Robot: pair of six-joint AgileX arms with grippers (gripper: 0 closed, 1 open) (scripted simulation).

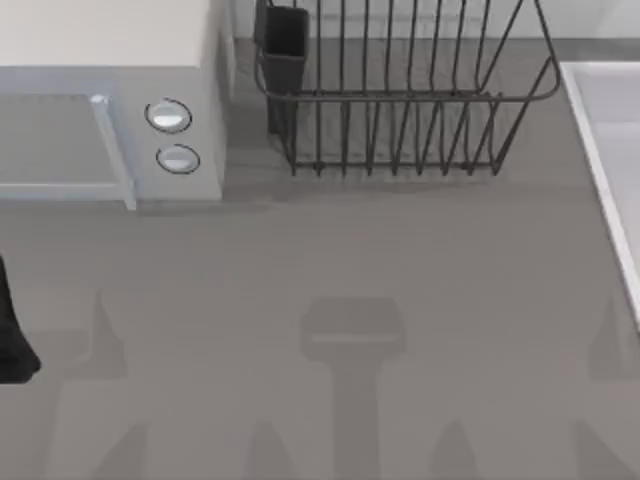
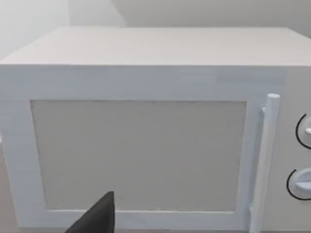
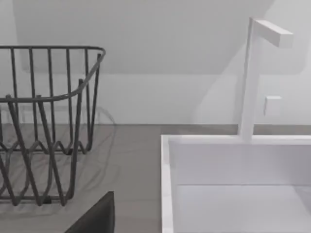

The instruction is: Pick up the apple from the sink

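Top view: my left arm (image 1: 12,335) shows as a black shape at the table's left edge, near the front. I cannot tell how its fingers stand. The flat grey tabletop (image 1: 330,250) lies bare across the whole middle and front, giving wide open room. At the back left stands the white box-shaped microwave (image 1: 110,60) with 2 round knobs (image 1: 168,116) and a pale vertical door handle (image 1: 112,150). At the back centre sits the dark wire dish rack (image 1: 400,110), with a dark rectangular holder (image 1: 284,45) at its left corner. A narrow strip of table separates microwave and rack. The pale grey-white rectangular sink (image 1: 600,150) runs along the table's right edge, its raised light rim just beside the rack's right end.

Left wrist view: the microwave door (image 2: 138,155) faces the camera, the handle (image 2: 266,160) upright beside it and 2 knobs cut by the frame edge. 1 black fingertip (image 2: 99,216) of the left gripper shows in front of the door, apart from it. I cannot tell the gap between the fingers.

Right wrist view: the sink's rim (image 3: 166,184) and pale inner wall (image 3: 243,162) are in view, with a white angular tap (image 3: 252,77) rising from the back rim. The wire rack (image 3: 43,126) stands near, a strip of bare table between it and the rim. 1 black fingertip (image 3: 97,218) of the right gripper shows over that strip, clear of both. I cannot tell its opening. The part of the basin in view lies bare; I cannot place the apple relative to either set of fingers.
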